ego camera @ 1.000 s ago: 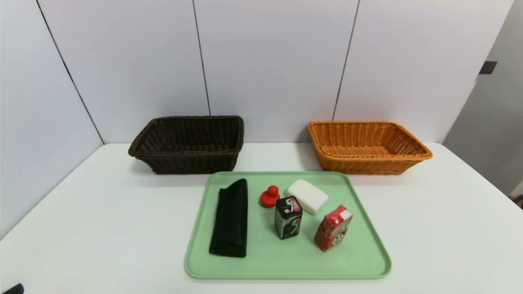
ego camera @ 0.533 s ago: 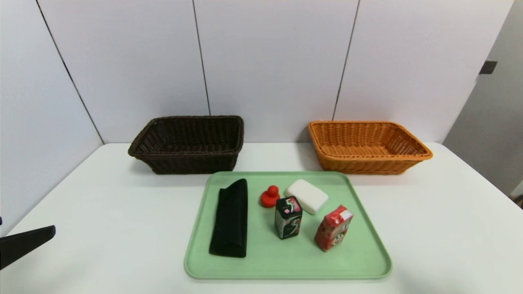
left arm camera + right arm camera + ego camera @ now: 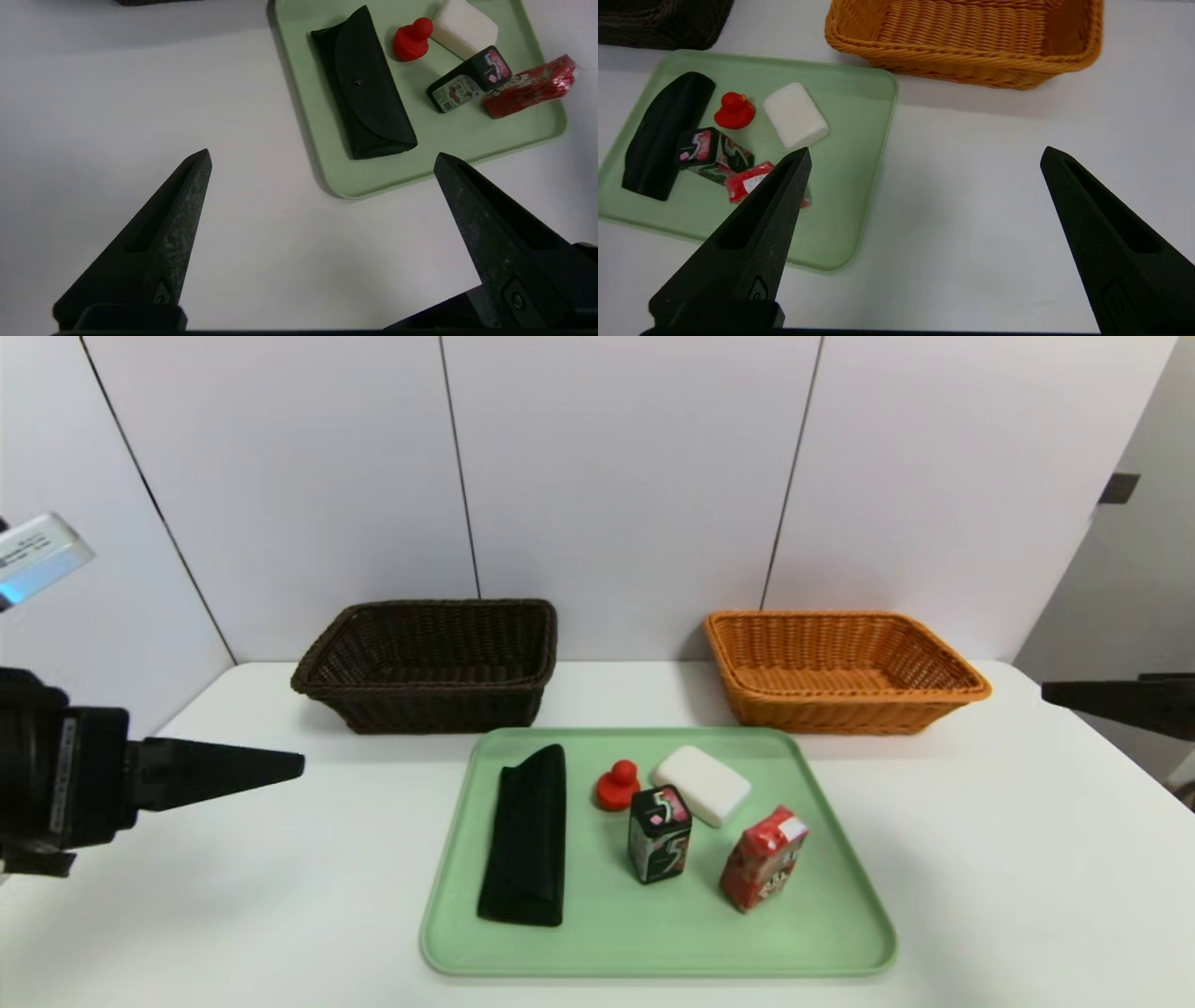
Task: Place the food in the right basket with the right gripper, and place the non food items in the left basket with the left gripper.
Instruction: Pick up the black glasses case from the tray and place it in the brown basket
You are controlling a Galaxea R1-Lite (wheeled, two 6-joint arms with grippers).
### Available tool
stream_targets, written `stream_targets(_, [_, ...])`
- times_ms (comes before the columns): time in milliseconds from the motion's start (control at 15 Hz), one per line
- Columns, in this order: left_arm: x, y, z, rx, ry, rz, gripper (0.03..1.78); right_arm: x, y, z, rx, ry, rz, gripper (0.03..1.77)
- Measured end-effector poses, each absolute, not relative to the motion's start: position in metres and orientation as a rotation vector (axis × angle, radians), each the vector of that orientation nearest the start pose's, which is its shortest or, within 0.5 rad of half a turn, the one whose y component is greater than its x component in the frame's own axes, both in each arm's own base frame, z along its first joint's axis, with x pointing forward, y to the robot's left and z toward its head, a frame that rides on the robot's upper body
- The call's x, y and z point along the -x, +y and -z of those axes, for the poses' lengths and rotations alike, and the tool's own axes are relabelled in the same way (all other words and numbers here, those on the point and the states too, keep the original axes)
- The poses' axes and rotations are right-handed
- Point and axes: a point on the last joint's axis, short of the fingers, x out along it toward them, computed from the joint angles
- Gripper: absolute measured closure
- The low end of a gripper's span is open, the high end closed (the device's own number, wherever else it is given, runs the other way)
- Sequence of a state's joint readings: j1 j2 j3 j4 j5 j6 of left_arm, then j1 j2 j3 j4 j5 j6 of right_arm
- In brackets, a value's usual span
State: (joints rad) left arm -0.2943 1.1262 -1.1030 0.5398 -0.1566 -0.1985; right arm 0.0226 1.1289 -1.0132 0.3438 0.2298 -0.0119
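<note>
Nothing sorted: pouch [image 3: 525, 835], red knob [image 3: 616, 785], white block [image 3: 701, 785], gum box [image 3: 659, 833], red carton [image 3: 762, 857] on mid-tabletop tray [image 3: 653, 943]. Dark basket [image 3: 429, 663], orange basket [image 3: 840, 667] at far edge, unfilled. Left hand [image 3: 322, 158], right hand [image 3: 924, 156] wide open, holding nothing.

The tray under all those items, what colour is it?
Pale green tray, shown best in the head view.

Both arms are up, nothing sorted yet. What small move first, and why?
Probably ease the left gripper toward the black pouch. Its jaws stand open and empty over bare table, the pouch lies nearest on the green tray, and the dark brown basket is empty. The right gripper is also open, off the tray.
</note>
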Motion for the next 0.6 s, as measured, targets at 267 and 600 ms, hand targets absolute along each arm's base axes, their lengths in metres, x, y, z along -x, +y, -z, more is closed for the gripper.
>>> stream_targets(267, [-0.155, -0.071, -0.294, 0.168, 0.656, 0.427, 0.12, -0.164, 0.02, -0.28, -0.032, 0.497, -0.344, 0.1])
stream_targets(600, [-0.182, -0.115, -0.282, 0.142, 0.74, 0.399, 0.12, -0.176, 0.026, -0.273, -0.029, 0.552, -0.362, 0.1])
